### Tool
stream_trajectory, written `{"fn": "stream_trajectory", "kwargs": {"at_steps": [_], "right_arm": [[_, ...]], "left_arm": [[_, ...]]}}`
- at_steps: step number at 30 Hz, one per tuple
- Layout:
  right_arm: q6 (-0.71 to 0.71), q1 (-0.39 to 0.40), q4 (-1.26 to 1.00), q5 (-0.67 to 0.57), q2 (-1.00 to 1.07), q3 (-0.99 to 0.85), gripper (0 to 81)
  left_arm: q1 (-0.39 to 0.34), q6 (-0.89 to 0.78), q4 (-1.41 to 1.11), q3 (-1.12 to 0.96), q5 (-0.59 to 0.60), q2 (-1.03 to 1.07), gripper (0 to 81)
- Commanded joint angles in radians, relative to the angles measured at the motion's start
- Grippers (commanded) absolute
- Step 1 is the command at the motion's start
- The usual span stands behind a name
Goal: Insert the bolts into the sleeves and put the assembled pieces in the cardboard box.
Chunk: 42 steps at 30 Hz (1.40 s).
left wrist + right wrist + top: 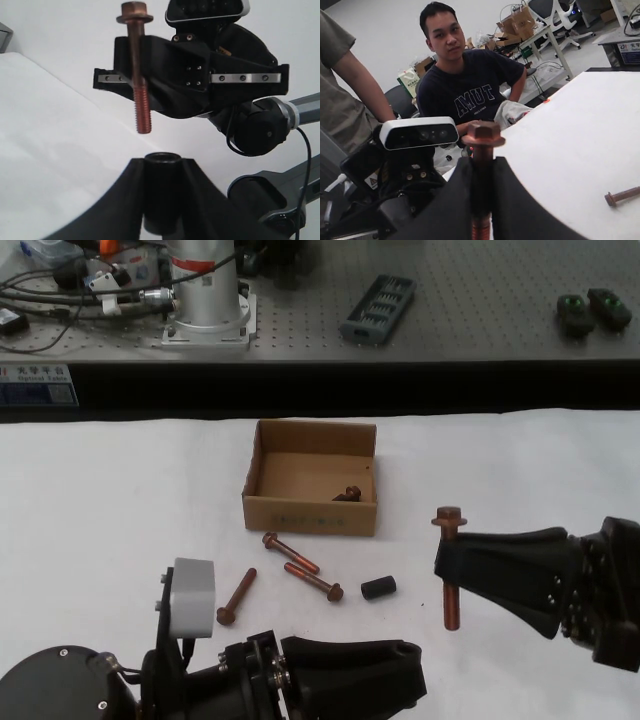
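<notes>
My right gripper (447, 562) is shut on a copper bolt (451, 575) and holds it upright, head up, above the white table. In the left wrist view this bolt (139, 75) hangs with its tip just above and slightly to one side of a black sleeve (162, 192), apart from it. The sleeve stands upright with my left gripper (162, 172) shut on it. In the high view the left gripper (412, 668) is low at the front. The cardboard box (310, 512) holds one assembled piece (347, 495). The held bolt (482, 150) rises between the right fingers (512, 200).
Three loose bolts (290, 552) (313, 582) (237, 597) and a loose black sleeve (378, 589) lie on the white cloth in front of the box. A metal bench with a post (205, 290) and small parts runs along the back. Free room lies left of the box.
</notes>
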Motion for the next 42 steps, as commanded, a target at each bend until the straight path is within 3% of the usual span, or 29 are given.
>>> {"fn": "stream_trajectory", "kwargs": {"at_steps": [1,4,11,20,39,42], "right_arm": [[0.035,0.001,-0.059,-0.007,-0.011,-0.005,0.7],[0.035,0.001,-0.059,-0.007,-0.011,-0.005,0.7],[0.045,0.006,-0.059,-0.007,-0.011,-0.005,0.7],[0.042,0.083,-0.057,0.039,-0.011,-0.003,0.7],[0.052,0.083,-0.042,0.011,-0.011,-0.003,0.7],[0.05,0.089,-0.033,0.008,-0.011,-0.003,0.7]], "left_arm": [[0.003,-0.055,-0.028,0.0,0.01,0.004,13.7],[0.003,-0.067,-0.028,0.0,0.01,0.004,19.6],[0.003,-0.11,-0.035,0.0,0.01,0.004,16.7],[-0.009,-0.111,-0.034,0.0,0.008,0.004,16.7],[-0.027,-0.051,0.01,0.0,0.013,0.004,16.6],[-0.027,-0.028,0.01,0.0,0.034,0.004,11.2]]}}
